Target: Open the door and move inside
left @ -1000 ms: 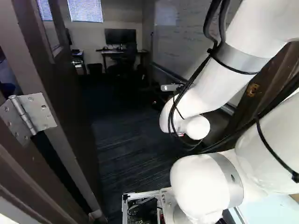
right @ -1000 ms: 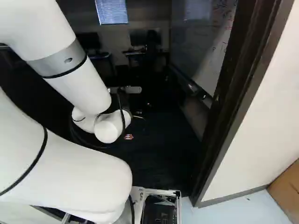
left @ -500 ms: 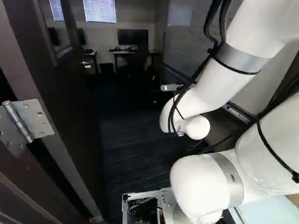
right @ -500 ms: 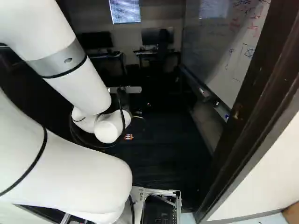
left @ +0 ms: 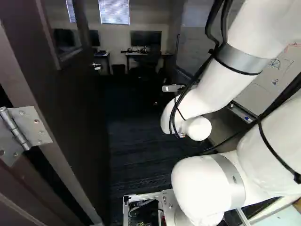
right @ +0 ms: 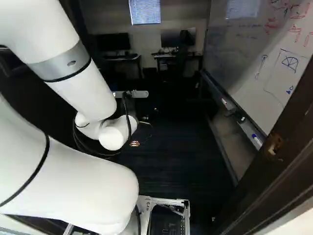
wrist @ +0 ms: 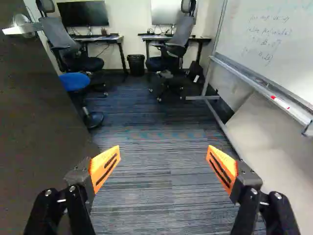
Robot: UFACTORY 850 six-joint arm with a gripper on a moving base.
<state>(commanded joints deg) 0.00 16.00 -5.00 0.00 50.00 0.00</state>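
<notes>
— Where is the door (left: pixel 77 122) standing?
— Open, filling the left of the left base view, its hinge (left: pixel 26 128) showing near the base.
— And the gripper (right: pixel 148 115)?
— Released, orange pads (wrist: pixel 101 160) standing well apart. It is facing into the room; carpet (wrist: pixel 161 176) is stretching ahead, between door and whiteboard (wrist: pixel 266 49). Beyond, benches (wrist: pixel 203 39) are carrying monitors (wrist: pixel 84 13).

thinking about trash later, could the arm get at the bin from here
Probably not: the bin stands by the back wall, well beyond the arm. Carpet stretches between them, so driving closer may help.
</notes>
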